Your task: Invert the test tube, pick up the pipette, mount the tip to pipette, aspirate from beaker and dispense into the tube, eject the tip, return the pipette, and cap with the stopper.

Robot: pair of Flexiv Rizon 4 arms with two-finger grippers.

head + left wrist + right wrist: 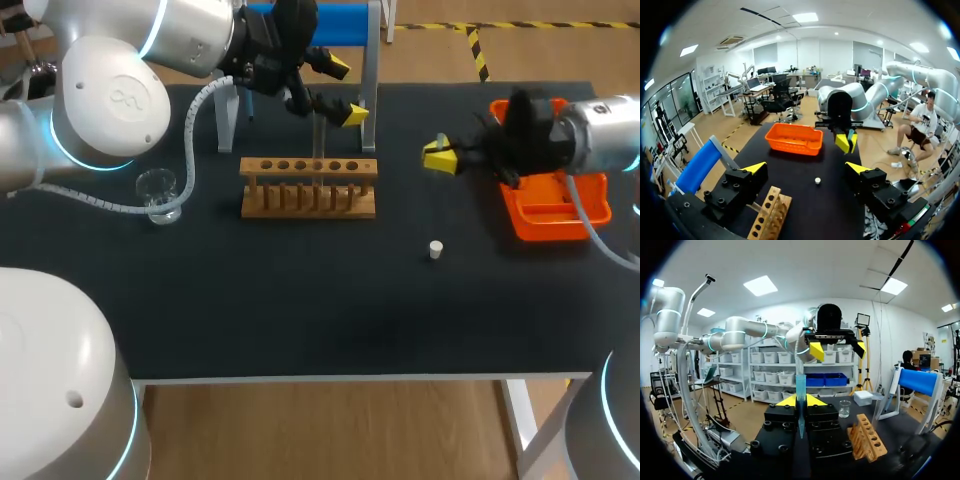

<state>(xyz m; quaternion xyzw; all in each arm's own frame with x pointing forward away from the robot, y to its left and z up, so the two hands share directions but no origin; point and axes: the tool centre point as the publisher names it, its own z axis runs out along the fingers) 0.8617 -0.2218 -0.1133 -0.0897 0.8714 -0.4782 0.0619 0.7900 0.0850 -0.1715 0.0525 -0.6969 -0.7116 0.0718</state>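
Test tube [318, 150]: in the head view a clear tube appears to stand upright in the wooden rack [308, 187], directly under the left gripper [345, 90], whose fingers are spread apart and not touching it. The beaker [158, 195] sits well to the rack's left. The white stopper [436, 249] lies loose on the table in front of the rack and to its right. The right gripper [438, 157] hangs to the right of the rack, before the orange tray [515, 215], its yellow tips pressed together.

In the left wrist view the spread fingers frame the rack's end, with the stopper and the tray beyond it.

In the right wrist view the fingers pinch a teal pipette tip [800, 385], and the rack lies ahead and to one side of it.

By my reading the inversion is done or nearly so. The pipette itself cannot be made out, so I judge that picking it up, mounting the tip, the liquid transfer, ejection, return and capping all remain.
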